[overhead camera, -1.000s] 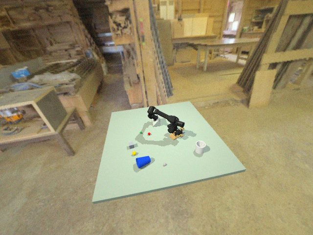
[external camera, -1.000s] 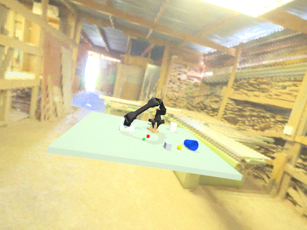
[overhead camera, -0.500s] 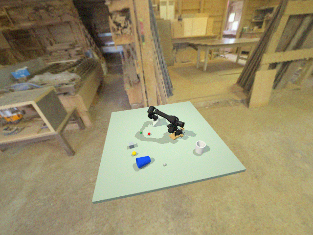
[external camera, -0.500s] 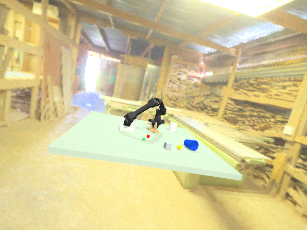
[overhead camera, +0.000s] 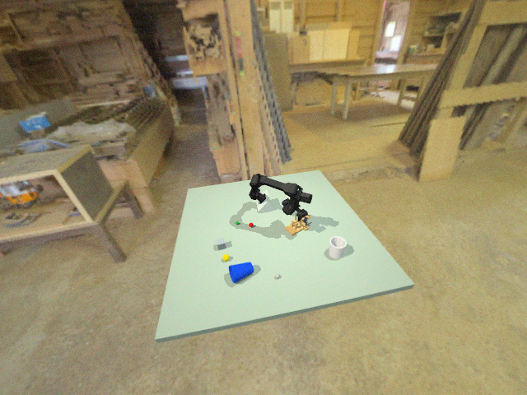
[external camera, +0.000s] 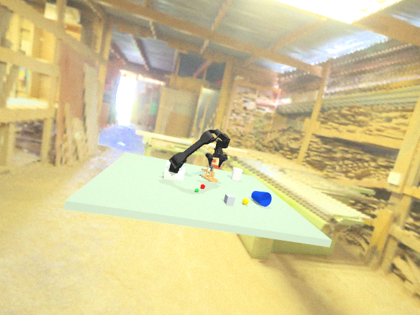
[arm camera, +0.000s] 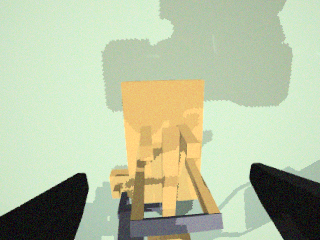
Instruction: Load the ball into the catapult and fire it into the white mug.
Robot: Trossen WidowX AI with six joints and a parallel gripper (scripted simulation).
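Orange-wood catapult (overhead camera: 293, 230) (external camera: 210, 178) (arm camera: 162, 102) sits just below the jaws (overhead camera: 303, 220) (external camera: 216, 165) in the top view, mug (overhead camera: 336, 248) (external camera: 236, 174) off to one side. Which ball is meant, I can't tell: red (overhead camera: 251, 225) (external camera: 202, 186), green, yellow and whitish ones lie away from the jaws. Exterior: mug stands beyond them. Wrist: jaws wide apart, nothing between. Looks like aiming's in hand; next, back off without nudging the frame.

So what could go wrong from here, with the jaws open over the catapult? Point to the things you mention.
The open jaws straddle the wooden catapult (overhead camera: 297, 225) (external camera: 209, 174) (arm camera: 162, 105), so a sideways move could knock its frame and spoil the aim. The white mug (overhead camera: 336, 248) (external camera: 236, 174) stands upright on its own, so a ball striking its side might tip it or bounce away. The red ball (overhead camera: 251, 225) (external camera: 202, 186) lies loose beside the green one (overhead camera: 236, 222) (external camera: 196, 190); a low arm sweep might roll either.
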